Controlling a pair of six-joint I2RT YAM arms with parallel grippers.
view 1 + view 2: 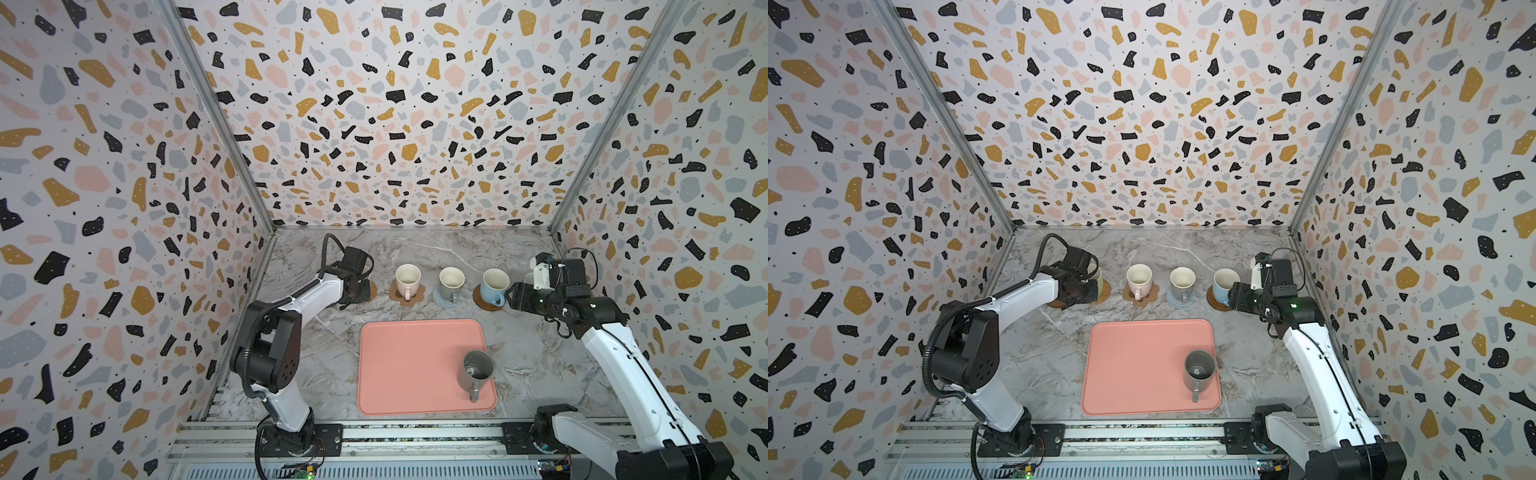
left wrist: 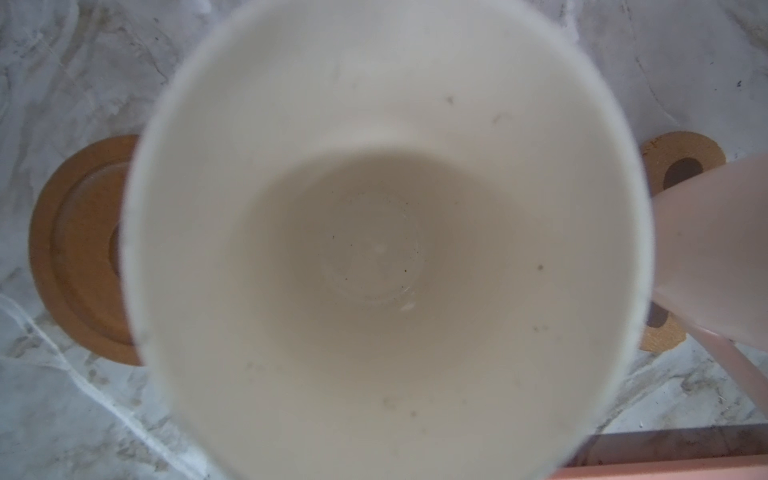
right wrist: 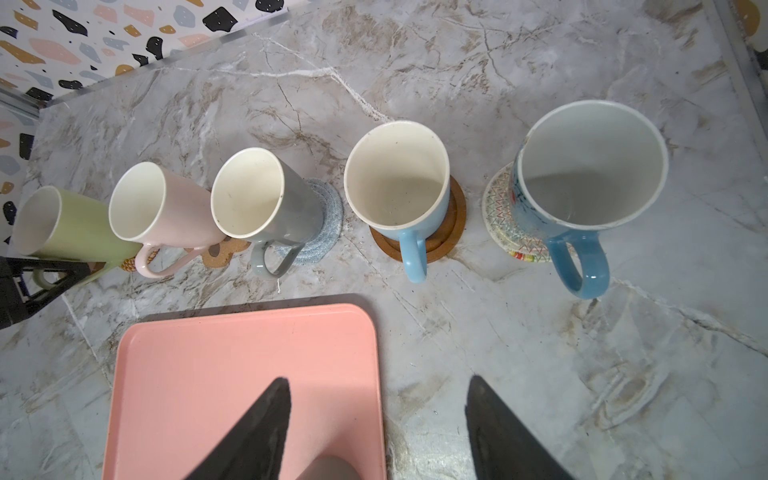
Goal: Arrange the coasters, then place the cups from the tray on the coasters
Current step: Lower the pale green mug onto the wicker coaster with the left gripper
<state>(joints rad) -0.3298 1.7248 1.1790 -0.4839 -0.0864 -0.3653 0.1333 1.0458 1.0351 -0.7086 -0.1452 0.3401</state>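
Bench [image 1: 324,353]: marble top, mugs in a row along the far side, tray nearer the arm bases.

Tray [image 1: 407,365]: salmon pink, flat on the bench, centre. One mug is on it, the dark grey mug [image 1: 476,370]. It stands upright in the near-right corner with its handle toward the near edge.

Left end effector [image 1: 1088,289]: closed, pinching the handle of the green mug [image 3: 62,224] at the left end of the row. The left wrist view is filled by that mug's cream inside. The mug is over the rattan coaster [image 1: 1105,293] — can't tell if it rests on it or is just above.

Right end effector [image 3: 378,379]: open, holding nothing, near the tray's far-right corner and just beside the light blue mug [image 1: 494,284].

Rest of the row, left to right, all upright with handles toward the tray:
- pink mug [image 1: 407,280] on the paw-print coaster [image 1: 397,293]
- grey mug [image 1: 451,282] on the crochet coaster [image 1: 440,297]
- light blue mug on the brown disc [image 1: 484,305]
- deeper blue mug [image 3: 590,174] on the woven coaster [image 3: 498,199] — mostly hidden behind the right arm in both top views

Bare brown disc [image 2: 79,249]: on the bench beside the green mug, on the side away from the pink mug, nothing on it.
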